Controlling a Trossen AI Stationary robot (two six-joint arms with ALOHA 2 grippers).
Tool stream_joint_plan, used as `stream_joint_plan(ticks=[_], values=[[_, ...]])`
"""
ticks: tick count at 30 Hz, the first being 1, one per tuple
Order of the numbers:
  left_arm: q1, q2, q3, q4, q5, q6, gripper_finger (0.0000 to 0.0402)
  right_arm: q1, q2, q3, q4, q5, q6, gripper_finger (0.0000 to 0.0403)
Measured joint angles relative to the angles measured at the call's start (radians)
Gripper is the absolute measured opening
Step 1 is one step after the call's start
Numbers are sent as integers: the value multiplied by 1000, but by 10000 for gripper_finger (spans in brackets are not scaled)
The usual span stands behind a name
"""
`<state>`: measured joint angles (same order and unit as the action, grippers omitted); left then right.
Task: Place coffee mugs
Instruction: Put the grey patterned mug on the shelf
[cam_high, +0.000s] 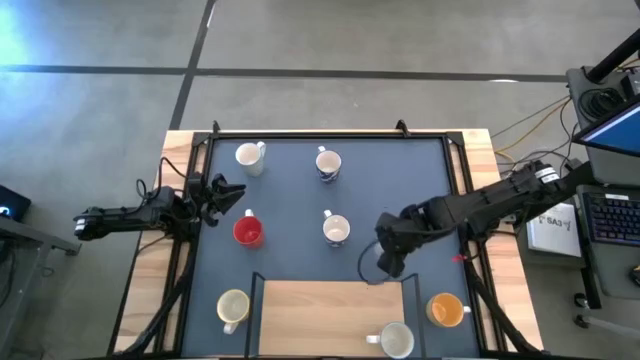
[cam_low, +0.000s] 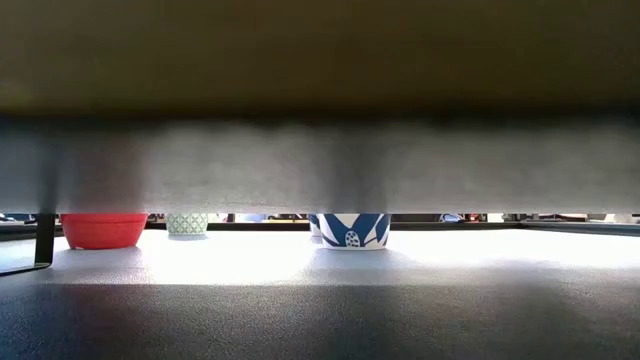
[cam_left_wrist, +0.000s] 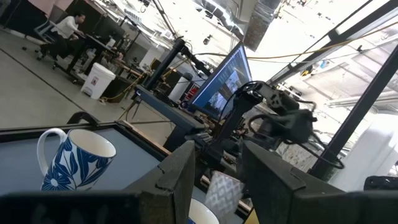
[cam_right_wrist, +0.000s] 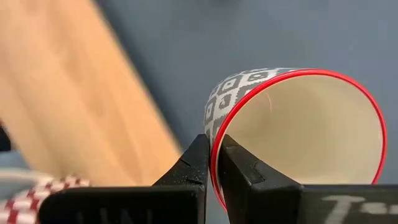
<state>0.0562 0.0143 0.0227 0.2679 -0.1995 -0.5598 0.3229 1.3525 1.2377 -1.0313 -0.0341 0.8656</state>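
Your right gripper (cam_high: 388, 262) is pinched tight on the rim of a red-rimmed patterned mug (cam_right_wrist: 292, 124), tilted, over the dark mat (cam_high: 300, 190) just beside the wooden board (cam_high: 330, 315). Your left gripper (cam_high: 228, 196) waits at the mat's left edge near the red mug (cam_high: 247, 231), fingers (cam_left_wrist: 180, 177) slightly apart, holding nothing.

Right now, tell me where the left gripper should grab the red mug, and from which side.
Probably the rim wall, coming down from above with one finger inside and one outside. The red mug stands upright with its mouth open upward, and the left gripper hangs open beside it. Pick the rim clear of the handle. The right gripper pinches its patterned mug the same way.
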Motion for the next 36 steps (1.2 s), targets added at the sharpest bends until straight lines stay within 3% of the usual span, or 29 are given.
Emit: stream_joint_plan(ticks=[7, 12, 24, 36], values=[[0, 0, 0, 0, 0, 0, 116, 87, 13, 35, 21, 0, -57, 13], [0, 0, 0, 0, 0, 0, 116, 121, 94, 114, 7, 0, -164, 13], [0, 2, 0, 0, 0, 0, 116, 220, 379, 481, -280, 6, -419, 13], [0, 2, 0, 0, 0, 0, 116, 326, 477, 594, -303, 6, -420, 13]])
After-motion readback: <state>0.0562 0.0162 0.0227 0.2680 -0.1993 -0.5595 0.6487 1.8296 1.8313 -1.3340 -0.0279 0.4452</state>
